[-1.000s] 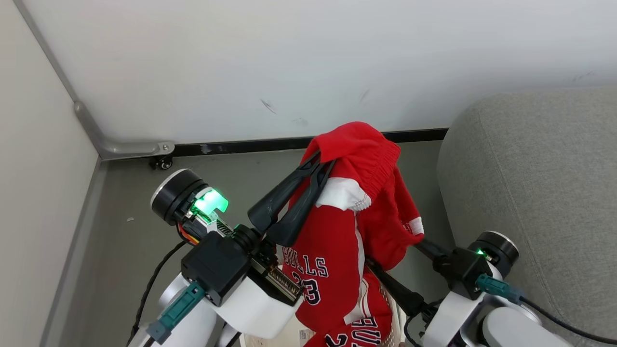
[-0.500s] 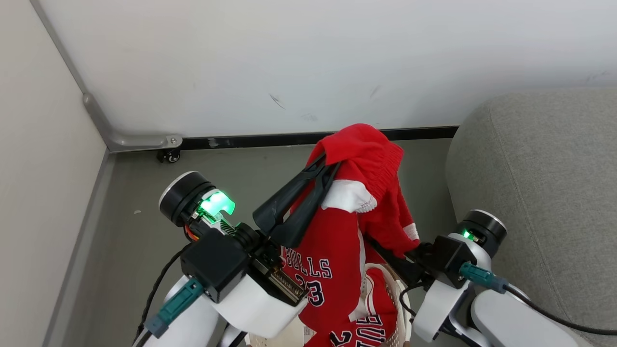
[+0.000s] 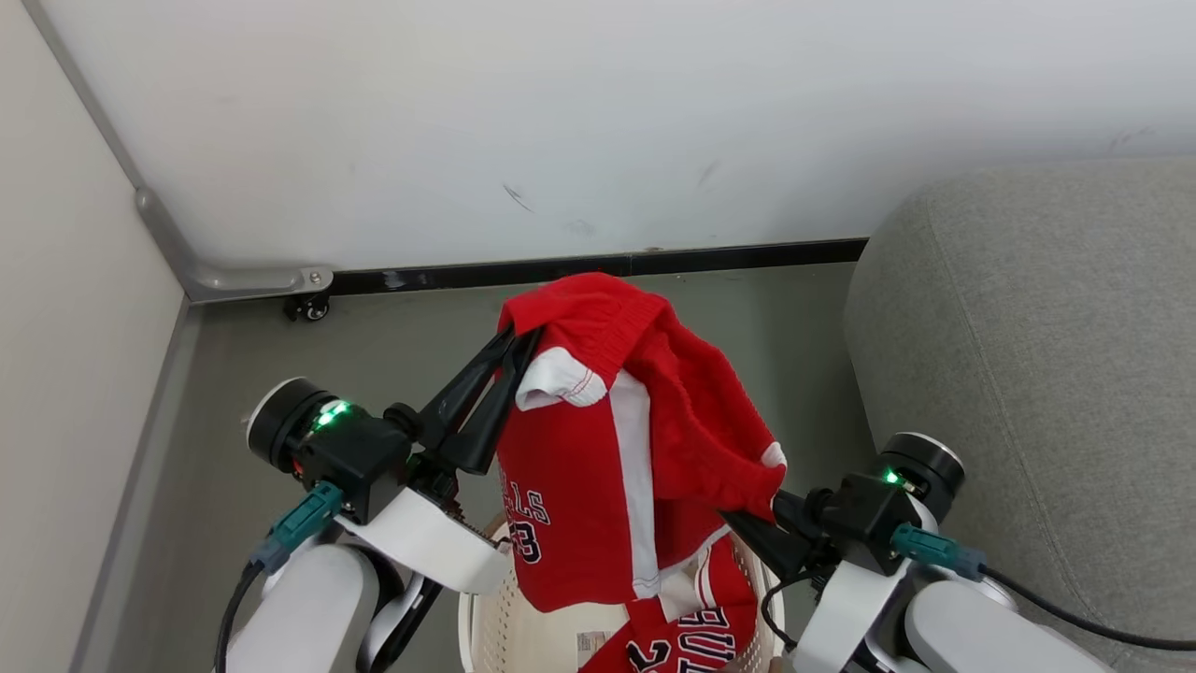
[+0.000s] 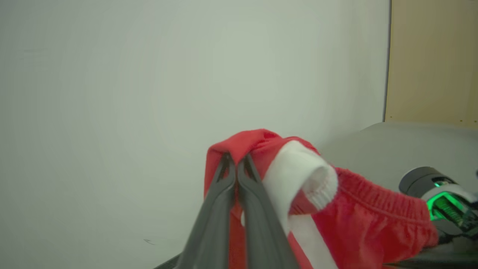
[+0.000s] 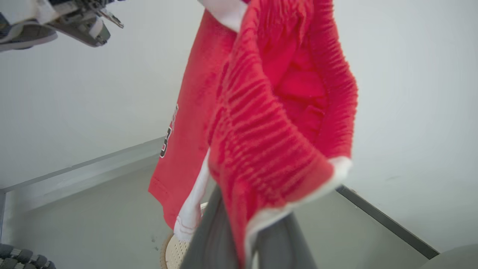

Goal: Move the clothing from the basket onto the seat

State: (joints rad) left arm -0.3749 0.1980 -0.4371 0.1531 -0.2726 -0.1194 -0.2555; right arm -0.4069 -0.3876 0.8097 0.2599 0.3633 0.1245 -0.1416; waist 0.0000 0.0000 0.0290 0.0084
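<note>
The clothing's red shorts [image 3: 570, 467] with white trim and dark lettering hang in the air between both grippers, above the basket [image 3: 486, 626]. My left gripper [image 3: 521, 338] is shut on their elastic waistband at the top, and its closed tips [image 4: 236, 164] show pinching the red cloth [image 4: 336, 209]. My right gripper [image 3: 747, 523] is shut on the white-edged lower corner; in its wrist view the shorts [image 5: 269, 123] drape over the fingers [image 5: 209, 231]. A red jersey [image 3: 691, 640] lies in the cream basket. The grey seat [image 3: 1028, 327] is at the right.
A white wall with a black skirting strip [image 3: 598, 271] runs behind the work. A metal bracket and a small caster [image 3: 308, 307] sit at the corner on the left. Grey floor [image 3: 392, 346] surrounds the basket rim [image 5: 175, 250].
The right gripper has shut on the shorts' lower corner. The left arm with the waistband has moved left and lower in the head view, spreading the shorts; the view itself shifted slightly.
</note>
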